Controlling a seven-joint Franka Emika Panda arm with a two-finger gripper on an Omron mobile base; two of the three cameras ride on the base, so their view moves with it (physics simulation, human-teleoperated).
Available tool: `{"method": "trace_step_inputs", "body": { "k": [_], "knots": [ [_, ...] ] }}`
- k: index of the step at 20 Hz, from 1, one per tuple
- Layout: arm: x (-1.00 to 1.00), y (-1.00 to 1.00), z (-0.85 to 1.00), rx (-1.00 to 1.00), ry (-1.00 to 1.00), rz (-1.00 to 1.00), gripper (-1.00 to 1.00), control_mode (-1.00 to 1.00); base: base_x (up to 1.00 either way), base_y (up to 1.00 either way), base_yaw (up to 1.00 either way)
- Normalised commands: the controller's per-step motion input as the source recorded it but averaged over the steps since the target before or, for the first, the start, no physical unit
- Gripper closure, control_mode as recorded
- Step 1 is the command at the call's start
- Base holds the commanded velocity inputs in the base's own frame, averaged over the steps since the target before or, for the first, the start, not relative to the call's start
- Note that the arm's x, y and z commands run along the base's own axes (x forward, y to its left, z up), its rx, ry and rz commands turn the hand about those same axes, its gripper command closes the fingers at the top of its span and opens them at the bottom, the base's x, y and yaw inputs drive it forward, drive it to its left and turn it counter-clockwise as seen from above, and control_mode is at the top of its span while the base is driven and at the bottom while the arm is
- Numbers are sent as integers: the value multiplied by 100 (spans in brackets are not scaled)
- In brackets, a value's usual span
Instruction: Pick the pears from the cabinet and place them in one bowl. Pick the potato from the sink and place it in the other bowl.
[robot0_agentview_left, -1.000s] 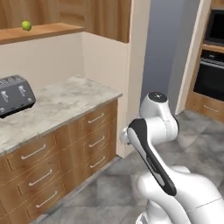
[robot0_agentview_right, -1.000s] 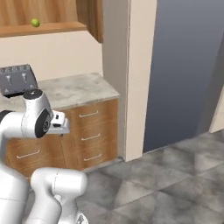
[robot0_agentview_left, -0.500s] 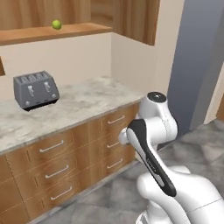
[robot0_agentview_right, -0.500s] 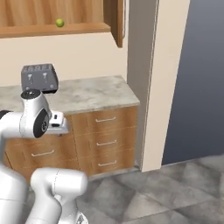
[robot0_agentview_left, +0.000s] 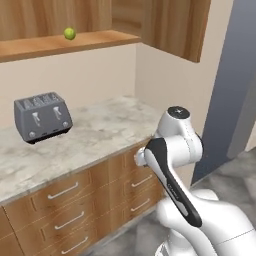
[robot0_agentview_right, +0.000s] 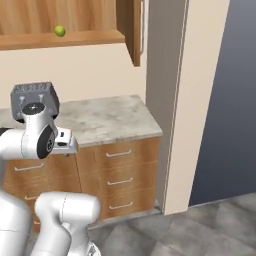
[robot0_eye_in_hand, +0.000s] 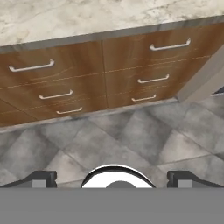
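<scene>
From my left base view I see one pear (robot0_agentview_left: 69, 33), bright yellow-green, sitting on the open shelf of the cabinet (robot0_agentview_left: 75, 42) high on the wall, well above the counter. Below it and to the left a grey toaster (robot0_agentview_left: 42, 116) stands on the marbled counter (robot0_agentview_left: 100, 135), and under the counter runs a bank of wooden drawers (robot0_agentview_left: 75, 215) with short silver handles. My white arm (robot0_agentview_left: 175, 150) rises at the lower right, folded at the elbow, well below the shelf and nowhere near the fruit.

From my right base view the same pear (robot0_agentview_right: 60, 31) rests on the cabinet shelf at the upper left, with the cabinet door (robot0_agentview_right: 134, 30) swung open to its right, edge-on to me, its long silver handle just showing. The toaster (robot0_agentview_right: 33, 97) sits on the counter (robot0_agentview_right: 110, 122) partly behind my arm's upper joint (robot0_agentview_right: 37, 137). A pale wall column (robot0_agentview_right: 185, 100) stands at the counter's right end, and grey stone floor (robot0_agentview_right: 210, 230) spreads beyond it.

From my hand view I look down at the drawers (robot0_eye_in_hand: 109, 74) and the tiled floor (robot0_eye_in_hand: 131, 140). The gripper (robot0_eye_in_hand: 112, 179) has its two dark fingertips (robot0_eye_in_hand: 41, 178) far apart at the bottom corners, spread wide with nothing between them
</scene>
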Motion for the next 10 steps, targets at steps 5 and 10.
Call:
{"method": "trace_step_inputs", "body": {
  "k": [5,10],
  "knots": [
    [0,0,0,0,0,0,-100,100,91,1,3],
    [0,0,0,0,0,0,-100,100,57,-4,0]
  ]
}}
